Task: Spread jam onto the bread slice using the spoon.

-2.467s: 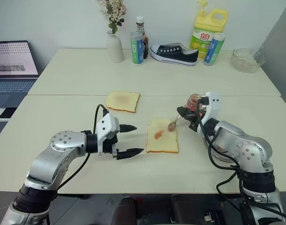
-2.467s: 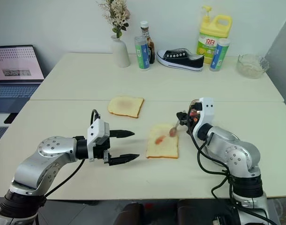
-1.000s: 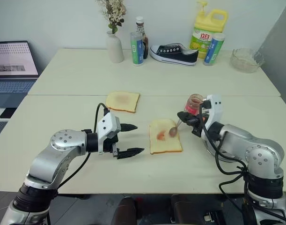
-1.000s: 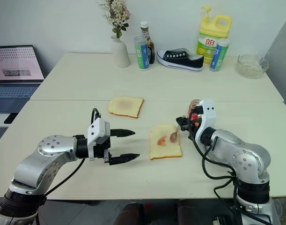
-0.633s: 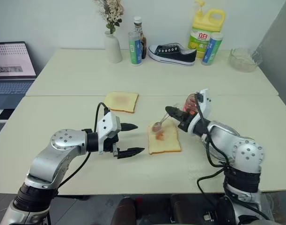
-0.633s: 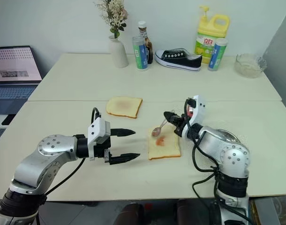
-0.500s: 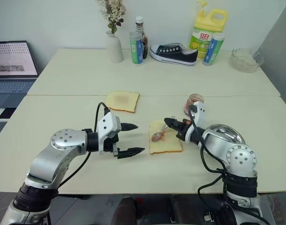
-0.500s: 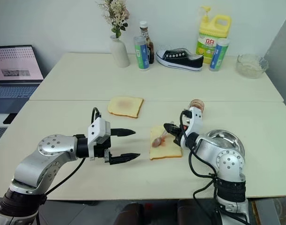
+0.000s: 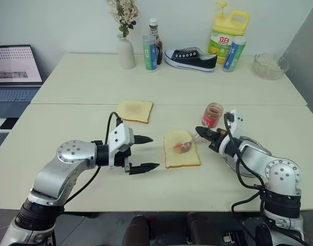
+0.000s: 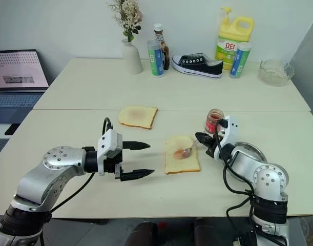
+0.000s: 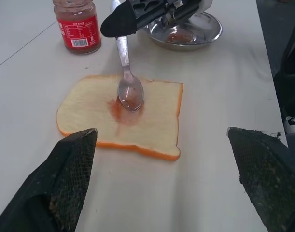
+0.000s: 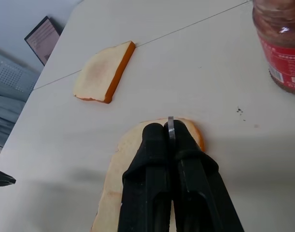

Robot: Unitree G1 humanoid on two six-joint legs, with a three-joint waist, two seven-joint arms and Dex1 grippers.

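Note:
The bread slice (image 9: 181,149) lies in the middle of the near table, pale yellow with a tan crust and a small red smear of jam (image 11: 119,109) on it. My right gripper (image 9: 205,134) is shut on the handle of the spoon (image 11: 129,87), whose bowl rests on the slice in the jam. In the right wrist view the shut fingers (image 12: 157,159) hide the spoon's bowl. My left gripper (image 9: 146,153) hangs open just left of the slice, holding nothing, its fingertips (image 11: 72,164) apart in the left wrist view.
A jam jar (image 9: 212,115) stands beyond my right gripper, and a round steel dish (image 11: 186,30) sits under the right arm. A second bread slice (image 9: 134,110) lies farther back to the left. Vase, bottles, shoe, detergent and a glass bowl line the far table; a laptop (image 9: 15,66) is at far left.
My right gripper swung the spoon across the slice to its left part and back, and the bowl now rests near the middle in the jam. The slice shifted slightly. The left gripper stayed put.

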